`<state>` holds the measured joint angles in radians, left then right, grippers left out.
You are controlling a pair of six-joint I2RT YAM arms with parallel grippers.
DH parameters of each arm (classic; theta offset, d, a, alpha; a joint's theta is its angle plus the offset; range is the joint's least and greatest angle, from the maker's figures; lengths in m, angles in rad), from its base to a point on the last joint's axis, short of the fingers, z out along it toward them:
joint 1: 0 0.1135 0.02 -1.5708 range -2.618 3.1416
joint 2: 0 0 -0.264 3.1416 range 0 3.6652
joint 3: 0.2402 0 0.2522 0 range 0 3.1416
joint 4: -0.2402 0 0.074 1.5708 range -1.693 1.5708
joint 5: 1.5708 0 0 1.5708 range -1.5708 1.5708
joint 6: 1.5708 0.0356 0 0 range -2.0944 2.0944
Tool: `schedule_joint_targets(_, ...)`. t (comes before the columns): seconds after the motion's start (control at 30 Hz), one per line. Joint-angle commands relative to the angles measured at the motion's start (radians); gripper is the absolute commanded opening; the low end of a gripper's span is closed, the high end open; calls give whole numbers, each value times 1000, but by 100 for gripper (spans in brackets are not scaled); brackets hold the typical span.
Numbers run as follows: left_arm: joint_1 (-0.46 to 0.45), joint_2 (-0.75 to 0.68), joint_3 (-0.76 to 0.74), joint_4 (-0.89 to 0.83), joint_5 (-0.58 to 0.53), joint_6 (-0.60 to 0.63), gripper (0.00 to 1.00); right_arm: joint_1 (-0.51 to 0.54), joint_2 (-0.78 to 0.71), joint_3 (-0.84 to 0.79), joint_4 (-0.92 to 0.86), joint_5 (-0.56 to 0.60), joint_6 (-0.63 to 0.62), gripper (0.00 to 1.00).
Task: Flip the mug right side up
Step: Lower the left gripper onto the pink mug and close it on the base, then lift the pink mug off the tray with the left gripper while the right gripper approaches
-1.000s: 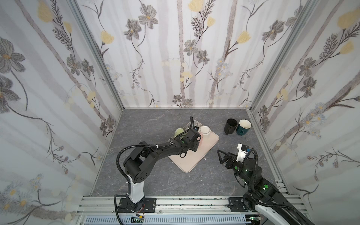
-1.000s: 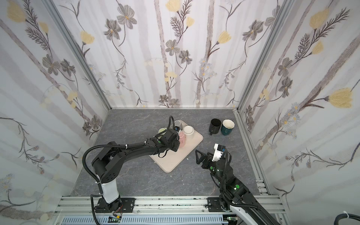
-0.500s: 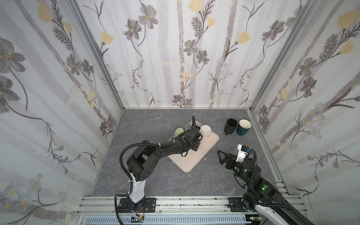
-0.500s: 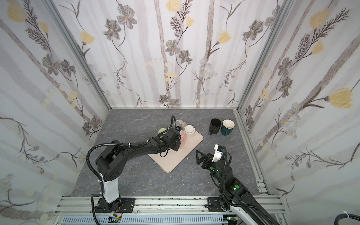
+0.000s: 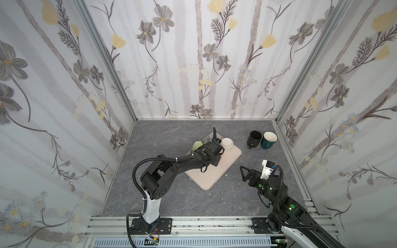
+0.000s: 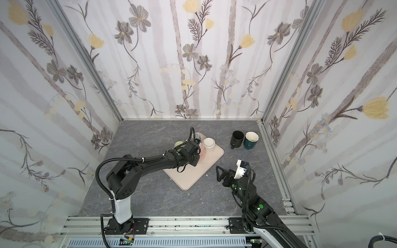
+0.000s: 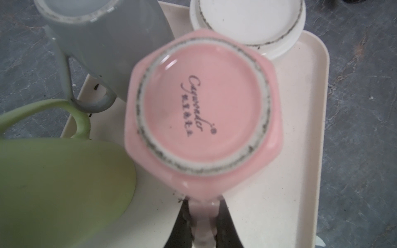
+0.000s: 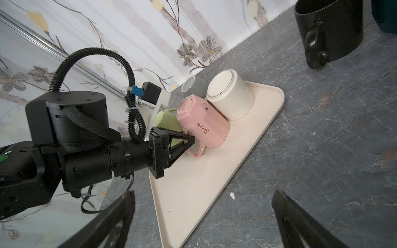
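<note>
Left gripper (image 8: 190,143) — jaws pinching the handle (image 8: 196,152) of the upside-down pink mug (image 8: 204,122) on the cream tray (image 8: 214,171); right gripper (image 8: 203,193) hangs above the grey surface (image 8: 322,150), jaws spread.

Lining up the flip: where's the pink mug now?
Right wrist view: the pink mug is upside down on the cream tray, between the green mug and white mug, handle pinched by the left gripper.

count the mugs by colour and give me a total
pink mug: 1
cream mug: 1
grey mug: 1
green mug: 1
black mug: 1
teal mug: 1
total: 6
</note>
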<state>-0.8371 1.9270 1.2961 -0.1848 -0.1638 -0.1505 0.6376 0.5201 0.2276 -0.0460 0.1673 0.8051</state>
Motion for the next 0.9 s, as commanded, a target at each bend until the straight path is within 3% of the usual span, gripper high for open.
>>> schedule_joint_targets(0.0, -1, -5, 9, -11, 0, 5, 0, -2, -7, -11, 24, 14, 17, 100)
schedule_joint_targets(0.87, 6, -157, -57, 42, 206, -157, 0, -30, 0, -141, 142, -50, 43, 100)
